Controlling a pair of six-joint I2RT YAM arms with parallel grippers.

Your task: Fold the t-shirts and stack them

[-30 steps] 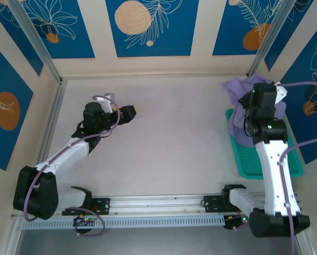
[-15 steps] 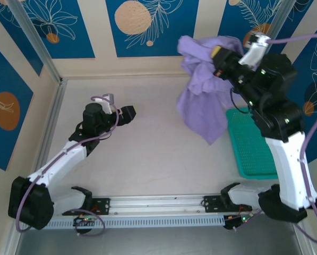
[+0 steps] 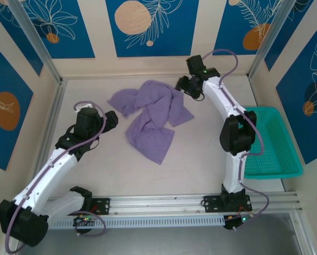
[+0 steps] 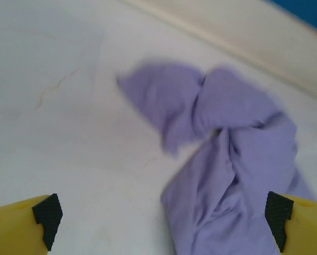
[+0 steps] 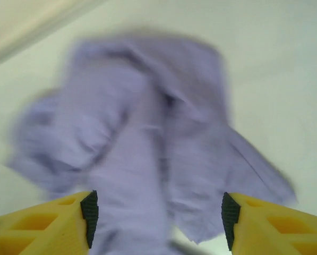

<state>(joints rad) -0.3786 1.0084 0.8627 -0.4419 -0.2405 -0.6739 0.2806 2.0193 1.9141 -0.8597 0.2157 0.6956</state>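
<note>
— Where's the t-shirt (image 3: 153, 119) got to?
— It lies in a twisted heap on the table (image 3: 200, 159), toward the back, well apart from the teal basket (image 3: 270, 143). Bunched like that it can't be folded, so I'd say it needs spreading flat first
— And the arms?
— One on each side of it. The right gripper (image 3: 182, 85) hovers at the cloth's far right edge, jaws spread, holding nothing. The left gripper (image 3: 111, 119) faces the left end of the heap, just beside the fabric, jaws wide apart too. Flanking it makes sense to me: each could take a corner and draw the shirt out flat
</note>
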